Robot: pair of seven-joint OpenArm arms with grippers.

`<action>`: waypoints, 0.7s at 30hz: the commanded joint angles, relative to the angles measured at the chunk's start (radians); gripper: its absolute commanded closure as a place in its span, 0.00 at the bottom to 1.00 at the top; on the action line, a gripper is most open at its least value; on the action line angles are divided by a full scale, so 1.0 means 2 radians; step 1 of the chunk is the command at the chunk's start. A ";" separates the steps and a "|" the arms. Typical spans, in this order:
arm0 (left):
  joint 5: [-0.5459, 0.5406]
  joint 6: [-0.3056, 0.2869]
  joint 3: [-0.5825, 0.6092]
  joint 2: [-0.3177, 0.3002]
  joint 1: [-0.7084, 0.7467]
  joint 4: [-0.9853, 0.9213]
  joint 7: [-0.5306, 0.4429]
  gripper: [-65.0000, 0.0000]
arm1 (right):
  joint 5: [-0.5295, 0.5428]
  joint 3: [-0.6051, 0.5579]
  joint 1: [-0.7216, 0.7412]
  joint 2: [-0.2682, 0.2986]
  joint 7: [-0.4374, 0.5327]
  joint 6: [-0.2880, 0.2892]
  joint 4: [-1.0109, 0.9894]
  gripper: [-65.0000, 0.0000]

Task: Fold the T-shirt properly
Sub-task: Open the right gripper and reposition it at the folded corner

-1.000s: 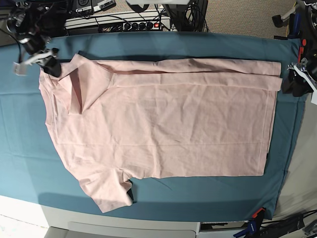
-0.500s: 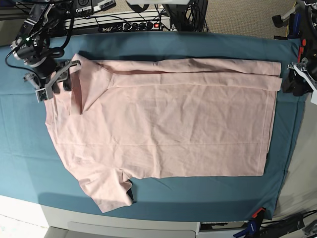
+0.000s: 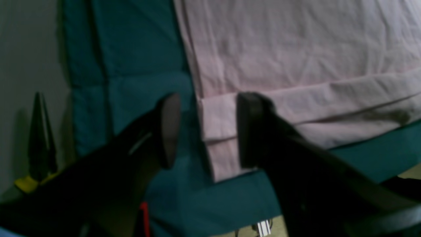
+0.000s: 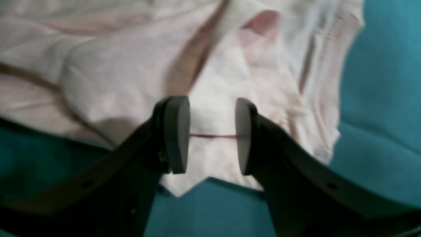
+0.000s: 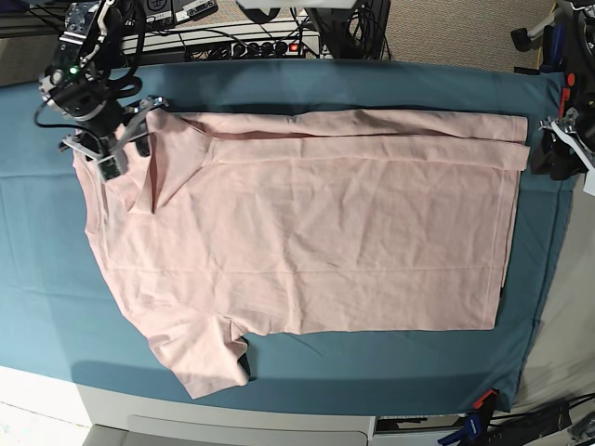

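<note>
The T-shirt (image 5: 307,223) lies flat on the teal cloth (image 5: 37,269). The right gripper (image 4: 210,135) hangs open over its folded shoulder corner, gripping nothing. The left gripper (image 3: 204,130) stands open astride the hem corner, nothing pinched.

Right gripper (image 5: 127,139) — now over T-shirt (image 5: 307,223) shoulder

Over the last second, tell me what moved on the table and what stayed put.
The right gripper shifted a little and turned over the T-shirt's folded shoulder corner; its jaws now straddle that fabric, open, nothing lifted. The left gripper stayed at the hem corner, jaws open. The shirt and teal table cloth lie as before.
</note>
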 commanded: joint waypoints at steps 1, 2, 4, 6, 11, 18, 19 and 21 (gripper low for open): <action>-0.009 -0.002 -0.004 -0.011 -0.002 0.006 -0.009 0.55 | -0.008 -0.004 0.003 0.007 0.010 -0.001 0.008 0.64; -0.009 -0.002 -0.004 -0.011 -0.002 0.006 -0.009 0.55 | -0.018 -0.009 0.003 0.007 0.010 -0.001 0.008 0.64; -0.009 -0.002 -0.004 -0.011 -0.002 0.006 -0.009 0.55 | -0.033 -0.013 0.003 0.007 0.013 -0.006 0.008 0.64; -0.009 -0.002 -0.004 -0.011 -0.003 0.006 -0.009 0.55 | -0.037 -0.013 0.003 0.007 0.014 -0.009 0.008 0.64; -0.009 -0.002 -0.004 -0.011 -0.003 0.006 -0.009 0.55 | -0.058 -0.013 0.003 0.007 0.016 -0.036 0.008 0.64; -0.009 -0.002 -0.004 -0.011 -0.003 0.006 -0.009 0.55 | -0.074 -0.014 0.003 0.006 0.024 -0.057 0.008 0.64; -0.009 -0.002 -0.004 -0.011 -0.003 0.006 -0.009 0.55 | -0.074 -0.014 0.003 0.005 0.025 -0.057 0.008 0.64; -0.009 -0.002 -0.004 -0.011 -0.003 0.006 -0.009 0.55 | -0.071 -0.014 0.003 0.006 0.026 -0.057 0.008 0.64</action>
